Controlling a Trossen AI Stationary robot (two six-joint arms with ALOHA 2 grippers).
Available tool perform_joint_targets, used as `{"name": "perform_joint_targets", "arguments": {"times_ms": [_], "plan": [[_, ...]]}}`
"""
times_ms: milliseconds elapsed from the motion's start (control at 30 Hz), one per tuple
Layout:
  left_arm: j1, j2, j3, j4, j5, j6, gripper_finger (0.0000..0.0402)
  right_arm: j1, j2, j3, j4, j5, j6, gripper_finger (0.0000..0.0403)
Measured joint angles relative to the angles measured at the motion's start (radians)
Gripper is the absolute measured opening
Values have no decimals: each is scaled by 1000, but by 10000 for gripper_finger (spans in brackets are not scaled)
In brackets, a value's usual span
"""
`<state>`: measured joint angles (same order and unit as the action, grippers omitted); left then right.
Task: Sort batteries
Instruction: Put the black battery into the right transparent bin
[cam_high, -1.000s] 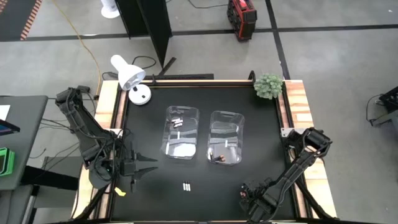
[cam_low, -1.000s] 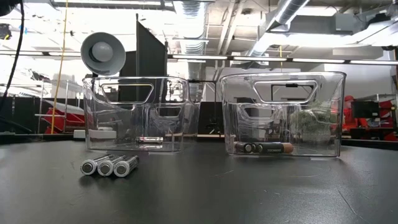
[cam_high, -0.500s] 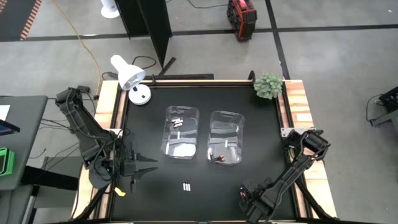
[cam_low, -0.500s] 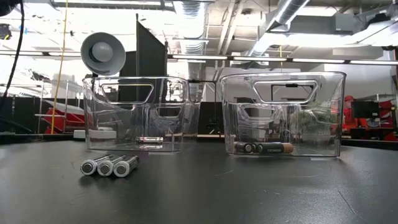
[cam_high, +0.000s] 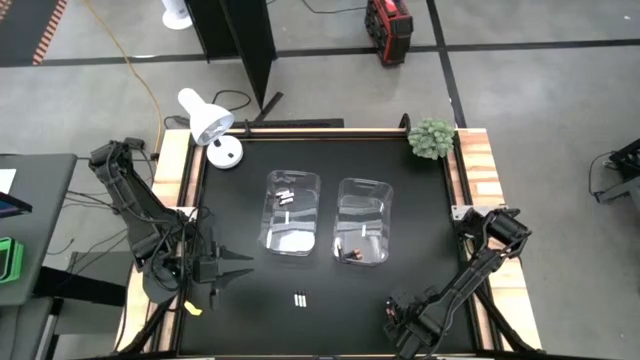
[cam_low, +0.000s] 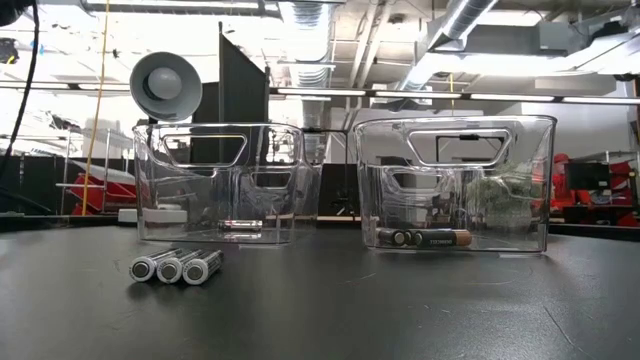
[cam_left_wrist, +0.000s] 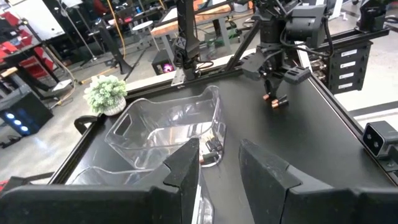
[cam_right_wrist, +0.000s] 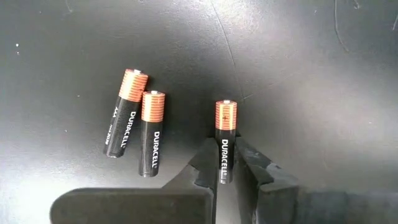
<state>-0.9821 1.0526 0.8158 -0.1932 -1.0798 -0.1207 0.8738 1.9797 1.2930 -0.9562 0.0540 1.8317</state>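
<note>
**Right pincer closes round a copper-top cell**

Down at the desk's (cam_high: 240, 150) front right corner the right pincer (cam_right_wrist: 225, 167) has its fingers narrowed on either side of one dark battery (cam_right_wrist: 224, 140), copper end pointing away; they look to be touching it, lengthwise along the cell, which is the sensible hold for lifting a thing that would otherwise roll. Two more copper-tops (cam_right_wrist: 138, 124) lie just beside it, clear of the fingers, so there is room to rise without knocking them.

The left pincer (cam_high: 243, 268) waits near the front left edge, fingers spread, pointing across the desk.

Three silver cells (cam_low: 176, 267) lie side by side near the front edge, between the arms. Behind them stand two clear bins: the left bin (cam_high: 291, 212) holds pale cells, the right bin (cam_high: 362, 222) dark ones (cam_low: 425, 238), so I'd guess the held cell is bound for the right bin. The stretch from that corner to the bin is open; the bin's front wall is the only thing to clear.
</note>
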Motion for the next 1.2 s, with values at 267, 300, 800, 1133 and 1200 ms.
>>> {"name": "perform_joint_targets", "arguments": {"times_ms": [267,300,800,1133,1200], "plan": [[0,0,0,0,0,0,107,0,2,9,-9,-1,-4,43],[0,0,0,0,0,0,107,0,3,14,-14,-1,-4,42],[0,0,0,0,-1,0,107,0,6,39,-58,-3,-11,42],[0,0,0,0,-1,0,107,0,5,39,-62,-3,-11,42],[0,0,0,0,-1,0,107,0,5,39,-62,-3,-11,42]]}}
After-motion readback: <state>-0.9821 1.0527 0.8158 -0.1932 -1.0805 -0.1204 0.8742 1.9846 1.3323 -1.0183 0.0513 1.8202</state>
